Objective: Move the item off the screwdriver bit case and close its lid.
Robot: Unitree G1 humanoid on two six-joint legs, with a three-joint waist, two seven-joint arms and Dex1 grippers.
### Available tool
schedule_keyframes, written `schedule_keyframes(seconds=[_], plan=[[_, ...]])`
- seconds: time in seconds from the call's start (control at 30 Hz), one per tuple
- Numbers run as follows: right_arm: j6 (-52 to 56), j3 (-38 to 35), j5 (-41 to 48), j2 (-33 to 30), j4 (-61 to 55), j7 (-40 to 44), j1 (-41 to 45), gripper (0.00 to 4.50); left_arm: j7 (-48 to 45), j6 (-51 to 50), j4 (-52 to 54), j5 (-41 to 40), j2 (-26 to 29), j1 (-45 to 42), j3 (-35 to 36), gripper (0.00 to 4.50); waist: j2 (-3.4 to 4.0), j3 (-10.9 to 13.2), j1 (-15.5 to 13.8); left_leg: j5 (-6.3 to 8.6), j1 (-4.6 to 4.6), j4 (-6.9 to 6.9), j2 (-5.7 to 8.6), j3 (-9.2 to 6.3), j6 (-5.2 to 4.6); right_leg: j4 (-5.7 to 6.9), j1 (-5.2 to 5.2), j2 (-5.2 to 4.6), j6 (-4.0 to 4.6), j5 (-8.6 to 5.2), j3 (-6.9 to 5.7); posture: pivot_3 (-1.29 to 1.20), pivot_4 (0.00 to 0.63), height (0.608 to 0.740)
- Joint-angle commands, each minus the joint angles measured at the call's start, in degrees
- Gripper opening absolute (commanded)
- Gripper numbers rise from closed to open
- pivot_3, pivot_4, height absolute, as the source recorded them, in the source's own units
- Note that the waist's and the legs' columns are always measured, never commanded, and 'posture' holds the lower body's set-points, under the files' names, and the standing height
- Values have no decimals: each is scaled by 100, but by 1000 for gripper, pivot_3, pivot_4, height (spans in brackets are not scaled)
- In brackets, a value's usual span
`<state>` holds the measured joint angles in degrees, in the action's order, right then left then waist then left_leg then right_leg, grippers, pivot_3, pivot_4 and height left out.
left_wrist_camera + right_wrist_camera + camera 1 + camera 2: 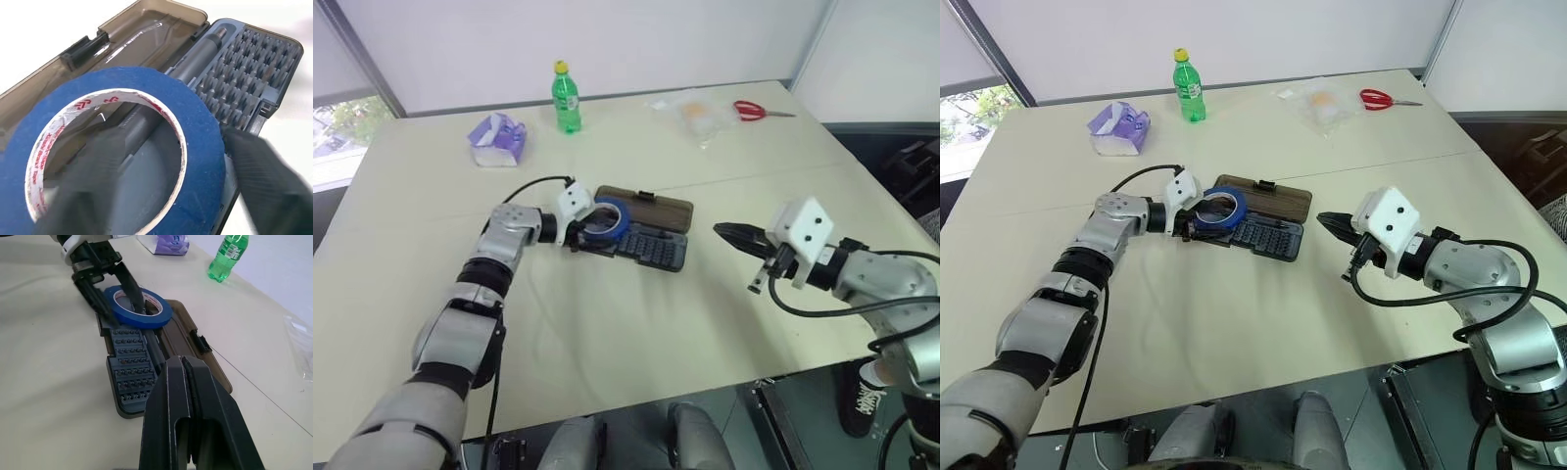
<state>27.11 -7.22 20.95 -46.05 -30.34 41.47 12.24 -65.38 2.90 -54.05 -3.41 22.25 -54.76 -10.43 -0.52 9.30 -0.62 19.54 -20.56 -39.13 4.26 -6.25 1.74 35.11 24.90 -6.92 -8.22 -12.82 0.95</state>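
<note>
centrally, on the cream table (636,323), the screwdriver bit case (652,246) lies open, its lid (656,208) folded flat toward the far edge. the item (606,218), a blue tape ring, rests on the case's left end, overlapping base and lid. the left gripper (115,296) straddles the ring's band: 1 of its fingers (131,291) stands inside the white core, the other against the outer rim, partly closed around it; the ring sits on the case. the right gripper (736,236) hovers right of the case, fingers pressed together, holding nothing. along the far edge stand a purple wrapper (497,139), a green bottle (566,98), a clear bag (697,113) and red scissors (756,111) toward the far right corner.
</note>
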Motion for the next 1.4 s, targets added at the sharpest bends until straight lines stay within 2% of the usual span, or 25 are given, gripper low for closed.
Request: schedule_keyframes(seconds=[0.03,0.07,0.1,0.4,0.47,0.63,0.83,1.0,1.17,1.4], plan=[[-119,-50,-15,34,-115,-16,117,0,-46,-96,134,-28,71,13,154,1156,0,0,0,0,-1,0,0,-1,0,0,0,0,0,0,0,0,150,740],[-121,-41,-17,33,-107,-9,125,0,-78,-121,179,-36,90,36,167,650,0,0,-1,0,0,0,0,0,0,0,0,0,0,0,0,0,150,740],[-123,-37,-17,32,-101,-3,129,0,-102,-141,215,-37,102,54,175,463,0,0,-1,0,0,0,0,0,0,0,0,0,0,0,0,0,150,740],[-94,2,-9,28,-107,19,150,0,176,-286,526,-150,119,149,393,471,0,0,0,0,-1,0,0,-1,0,0,0,0,0,0,0,0,150,740],[-89,11,-9,33,-133,16,127,0,581,-321,656,-178,152,159,580,471,0,0,2,0,-1,0,0,-1,0,0,0,0,0,0,0,0,150,740],[-84,69,-1,74,-162,6,92,0,2255,-561,1101,-131,422,426,1273,471,-1,0,15,0,-1,1,-2,-18,0,0,3,0,0,0,1,0,150,740],[-156,259,-13,162,-29,101,156,0,3873,-1998,2863,-158,953,1776,2259,471,1,0,135,0,-2,13,-6,-22,1,13,26,1,-1,0,6,0,150,740],[-268,476,-45,241,201,266,362,0,5058,-3104,3858,-203,1042,2990,3293,471,0,-1,131,0,-5,9,-7,-25,2,12,26,0,0,0,8,0,150,740],[-406,697,-93,331,510,434,648,0,6049,-3379,3759,-203,1057,3630,4151,471,-3,-2,85,0,-5,7,-8,-28,3,12,24,-2,0,0,8,0,150,740],[-449,793,-136,410,598,516,785,0,6513,-3198,3354,-342,932,3857,4420,471,-3,-3,-7,-1,1,5,-4,-23,4,11,19,-8,0,1,8,0,150,740]])
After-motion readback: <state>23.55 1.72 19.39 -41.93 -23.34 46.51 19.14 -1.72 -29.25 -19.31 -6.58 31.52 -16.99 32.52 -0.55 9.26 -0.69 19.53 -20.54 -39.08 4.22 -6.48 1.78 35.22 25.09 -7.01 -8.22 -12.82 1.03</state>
